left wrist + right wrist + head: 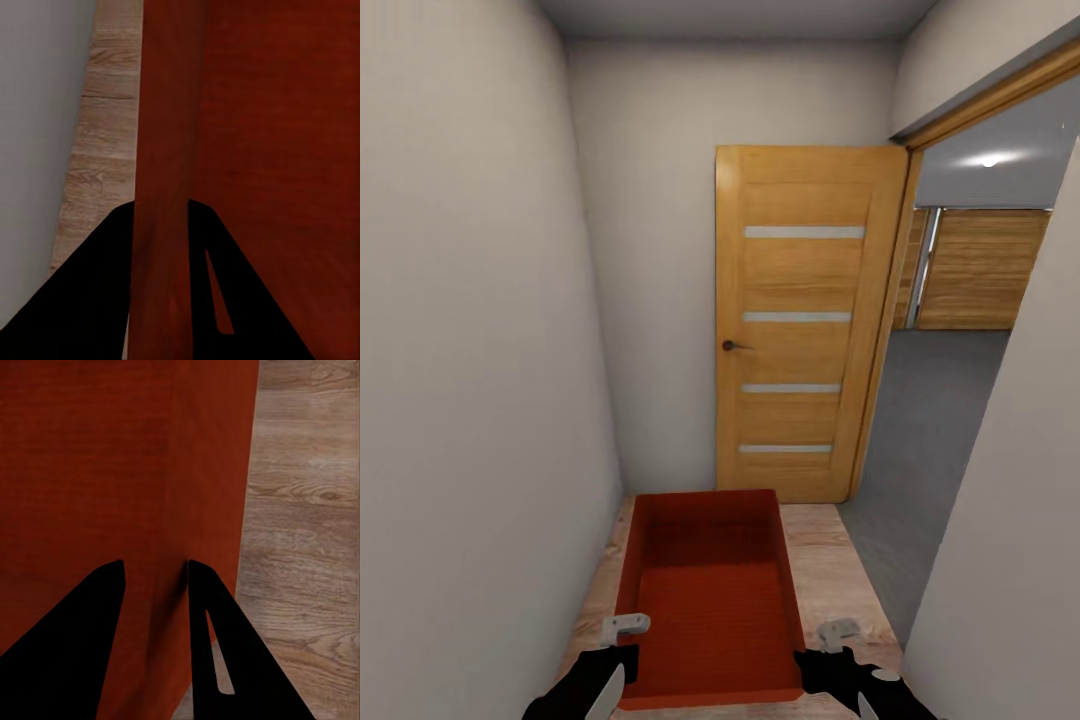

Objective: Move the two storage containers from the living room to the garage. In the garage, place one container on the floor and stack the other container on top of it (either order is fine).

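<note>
Gripping opposite walls, both grippers hold an orange-red, open-topped storage container [712, 600].

Illumination in the head view is even and moderately bright, with one ceiling light [989, 160] showing as a small glare spot in the room beyond the open wooden door [800, 320]; the pale walls [470, 330] shade gently darker toward the far corners, and straight wall lines bow slightly toward the picture's edges. The storage container [710, 590] carries soft shadow across its far inner wall, with no hard-edged cast shadows on the plank floor [830, 560]. Both wrist views are soft and low in detail, the container wall [165, 150] smeared in texture and the fingers [67, 652] rendered as flat black silhouettes without surface detail.
</note>
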Controlling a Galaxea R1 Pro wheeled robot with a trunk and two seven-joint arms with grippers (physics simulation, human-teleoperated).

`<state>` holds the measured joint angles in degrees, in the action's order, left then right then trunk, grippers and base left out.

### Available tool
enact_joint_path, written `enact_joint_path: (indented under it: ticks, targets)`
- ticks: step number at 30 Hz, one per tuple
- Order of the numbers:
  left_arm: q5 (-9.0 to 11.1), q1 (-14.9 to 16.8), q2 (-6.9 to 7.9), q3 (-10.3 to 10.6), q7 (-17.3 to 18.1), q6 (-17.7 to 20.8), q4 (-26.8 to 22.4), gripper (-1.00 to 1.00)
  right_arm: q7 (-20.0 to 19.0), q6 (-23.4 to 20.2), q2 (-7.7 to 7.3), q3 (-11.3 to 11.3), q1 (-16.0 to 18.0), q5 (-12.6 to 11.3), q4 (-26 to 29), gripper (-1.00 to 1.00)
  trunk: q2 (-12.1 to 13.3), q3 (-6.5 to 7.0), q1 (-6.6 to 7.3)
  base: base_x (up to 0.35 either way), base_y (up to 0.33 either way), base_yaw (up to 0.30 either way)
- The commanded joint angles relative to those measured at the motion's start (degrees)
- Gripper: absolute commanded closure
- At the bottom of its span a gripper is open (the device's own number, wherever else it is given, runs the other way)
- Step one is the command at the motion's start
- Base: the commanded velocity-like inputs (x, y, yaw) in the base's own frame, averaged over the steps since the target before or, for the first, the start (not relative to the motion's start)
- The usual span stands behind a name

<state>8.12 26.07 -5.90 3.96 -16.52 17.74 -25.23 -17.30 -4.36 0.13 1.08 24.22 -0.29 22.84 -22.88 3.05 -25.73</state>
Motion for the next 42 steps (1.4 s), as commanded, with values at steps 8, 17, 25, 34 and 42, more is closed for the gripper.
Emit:
enact_joint_path:
  ticks: [8, 17, 25, 34, 42]
  targets:
    - [-1.27, 0.04, 0.15, -2.11, -0.53, -4.96, -0.26, 1.0, -1.48, -0.39, -0.05, 0.32, -0.05, -0.24, 0.05, 1.0, -0.04, -0.02, -0.05, 0.329, 0.0, 0.0]
    - [-1.27, 0.04, 0.19, -2.11, -0.53, -4.93, -0.26, 1.0, -1.51, -0.39, -0.07, 0.33, -0.05, -0.24, 0.04, 1.0, -0.04, -0.02, -0.05, 0.329, 0.0, 0.0]
    - [-1.27, 0.04, 0.19, -2.11, -0.53, -4.91, -0.26, 1.0, -1.51, -0.39, -0.05, 0.33, -0.05, -0.24, 0.04, 1.0, -0.04, -0.02, -0.05, 0.329, 0.0, 0.0]
    - [-1.27, 0.04, 0.17, -2.11, -0.53, -4.93, -0.26, 1.0, -1.56, -0.39, -0.08, 0.33, -0.05, -0.24, 0.05, 1.0, -0.04, -0.02, -0.05, 0.329, 0.0, 0.0]
    - [-1.27, 0.04, 0.11, -2.11, -0.53, -4.91, -0.26, 1.0, -1.6, -0.31, -0.09, 0.27, -0.05, -0.37, 0.04, 1.0, -0.04, -0.02, -0.05, 0.329, 0.0, 0.0]
